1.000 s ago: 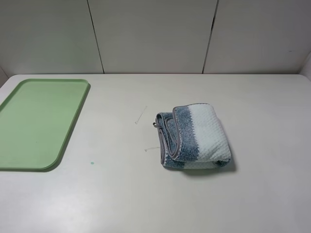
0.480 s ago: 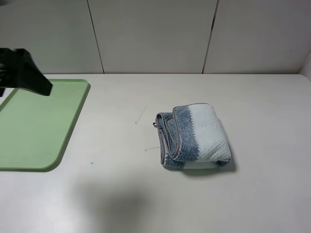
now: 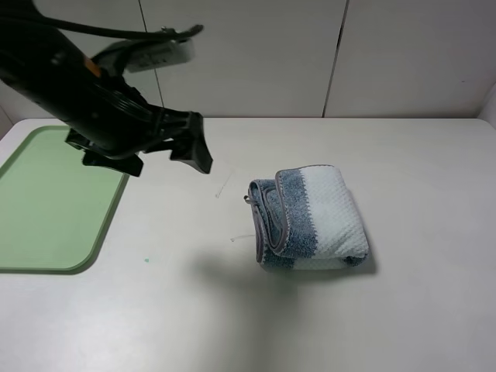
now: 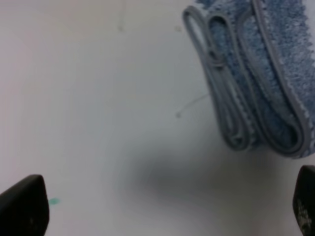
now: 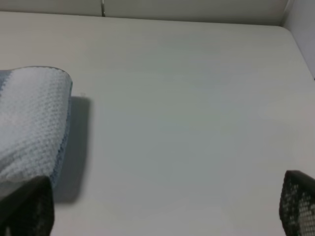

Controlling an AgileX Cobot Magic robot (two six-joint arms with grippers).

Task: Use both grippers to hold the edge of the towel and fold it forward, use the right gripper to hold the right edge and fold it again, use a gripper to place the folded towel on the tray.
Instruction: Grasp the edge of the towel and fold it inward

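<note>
The towel (image 3: 310,217) lies folded into a thick bundle right of the table's middle, its grey hem (image 3: 267,221) layers facing left. The light-green tray (image 3: 46,217) lies at the far left, its far corner hidden by my left arm. My left gripper (image 3: 165,165) hovers open and empty between tray and towel, above the table. In the left wrist view the left gripper (image 4: 162,211) has its fingers wide apart, and the towel's hem folds (image 4: 246,88) lie ahead of it. My right gripper (image 5: 162,206) is open and empty beside the towel's white end (image 5: 29,123); it is outside the exterior view.
A small teal speck (image 3: 146,260) and two thin loose threads (image 3: 225,184) lie on the white table left of the towel. Pale wall panels (image 3: 248,54) close the back. A side wall (image 5: 300,29) borders the table on the right.
My left arm has swung in from the left, over the tray's far corner, toward the towel. The towel and tray have not moved.
</note>
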